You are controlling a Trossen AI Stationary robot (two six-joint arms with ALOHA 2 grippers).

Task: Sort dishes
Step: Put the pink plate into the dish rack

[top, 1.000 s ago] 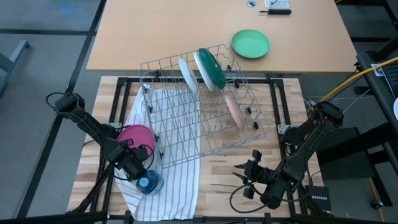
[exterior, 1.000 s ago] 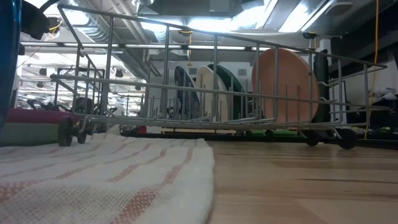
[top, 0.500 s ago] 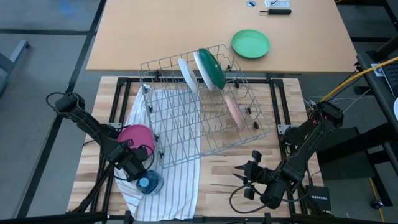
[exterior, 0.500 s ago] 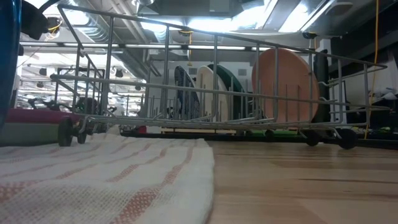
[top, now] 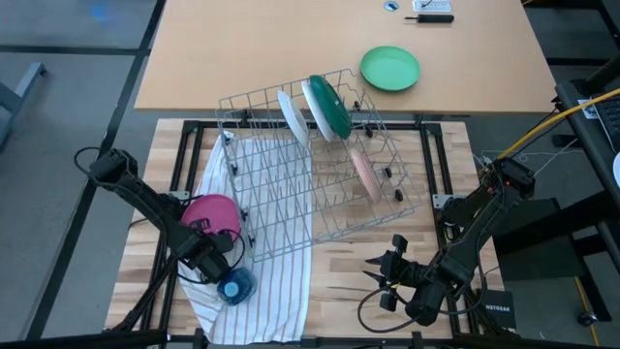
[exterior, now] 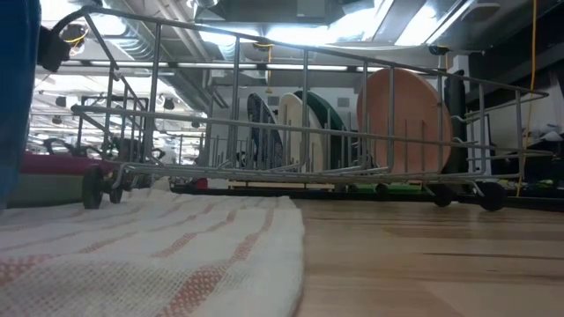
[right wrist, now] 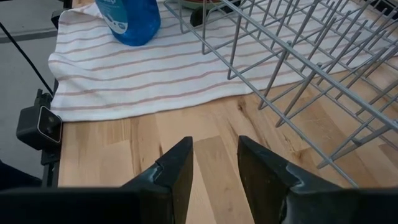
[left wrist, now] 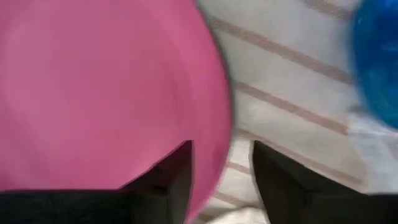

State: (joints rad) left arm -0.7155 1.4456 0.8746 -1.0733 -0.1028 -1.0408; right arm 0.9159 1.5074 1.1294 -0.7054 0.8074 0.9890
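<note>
Left gripper (top: 221, 260): fingers apart, straddling the rim of the magenta plate (top: 211, 215) — not clamped on it, by the look of it.
Right gripper (top: 380, 273): parted, empty, waiting at 5 o'clock on the table.
Magenta plate: flat on the striped towel (top: 276, 291) at 8 o'clock, beside the wire rack (top: 291, 184).
Change since earlier: left arm has shifted slightly; blue container (top: 235, 286) nudged toward 4 o'clock.
Meaning: a pickup seems to be beginning — plate not yet lifted.
Unchanged: racked plates, right arm.

Overhead and table-level cameras share the wire rack (top: 315, 170); wrist cameras sit close.
</note>
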